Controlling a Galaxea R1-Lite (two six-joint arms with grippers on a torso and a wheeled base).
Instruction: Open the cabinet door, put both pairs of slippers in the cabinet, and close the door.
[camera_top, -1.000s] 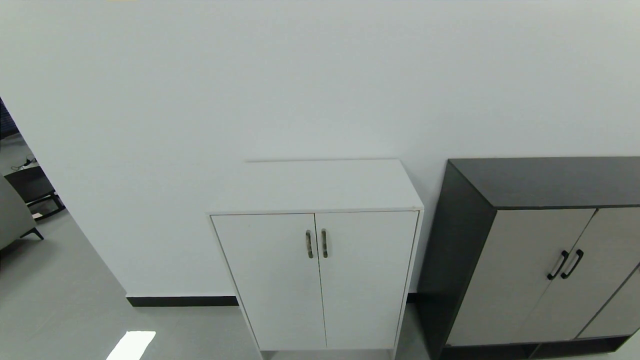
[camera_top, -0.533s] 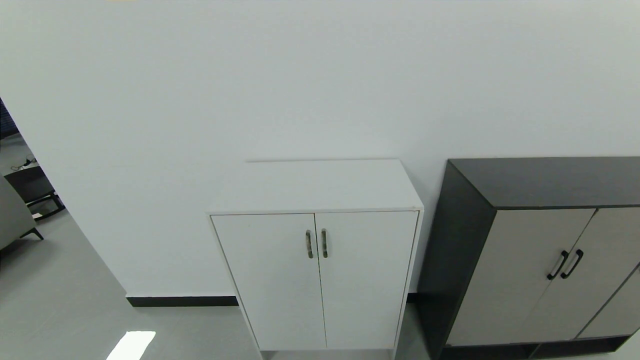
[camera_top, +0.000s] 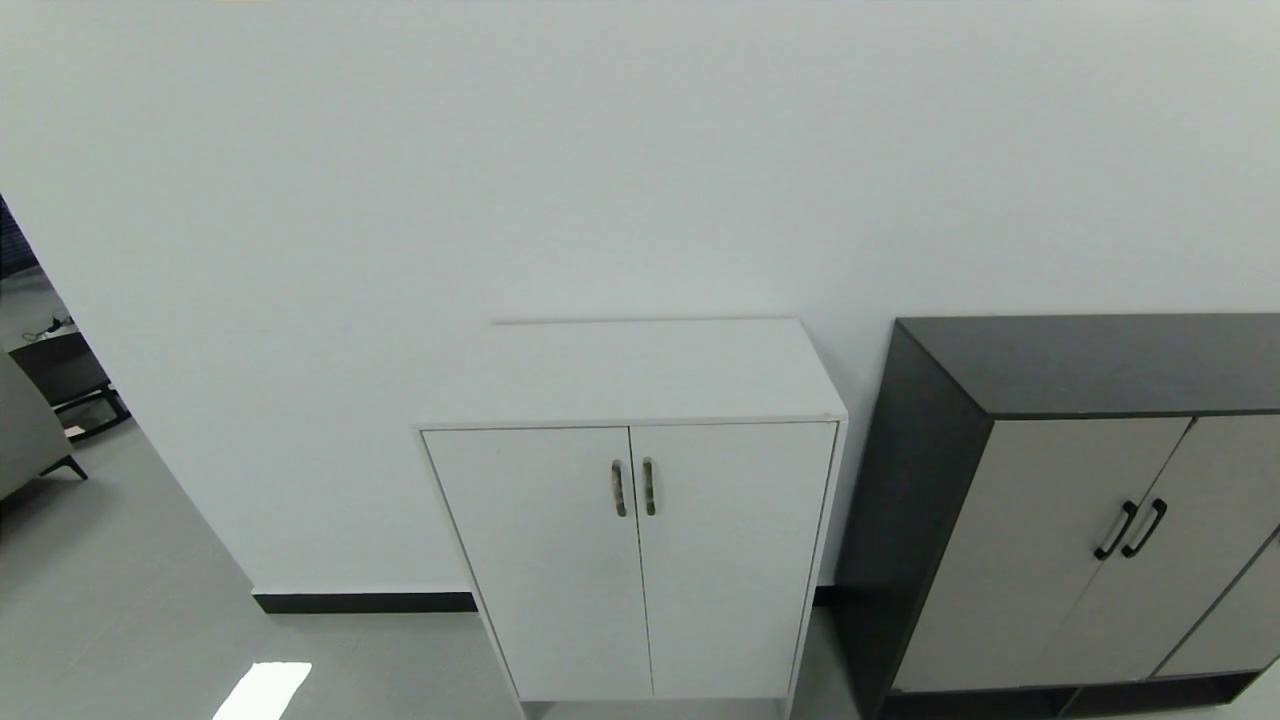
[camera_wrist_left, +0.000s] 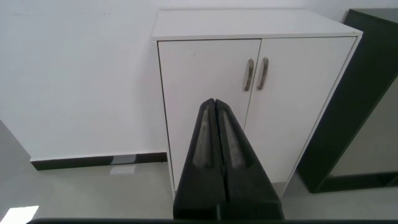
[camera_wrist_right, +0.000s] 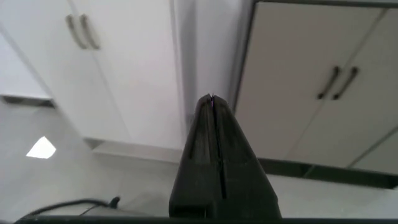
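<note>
White cabinet (camera_top: 545, 560) seen shut at 6 o'clock
A dark cabinet (camera_top: 930, 480) is set at its 3 o'clock. The left gripper (camera_wrist_left: 215, 104) and right gripper (camera_wrist_right: 211, 99) are clenched on nothing.

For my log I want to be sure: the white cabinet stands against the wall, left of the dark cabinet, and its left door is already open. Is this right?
Not quite: the left door is closed, flush with the right door, as the head view shows. The white cabinet does stand against the wall, left of the dark cabinet.
</note>
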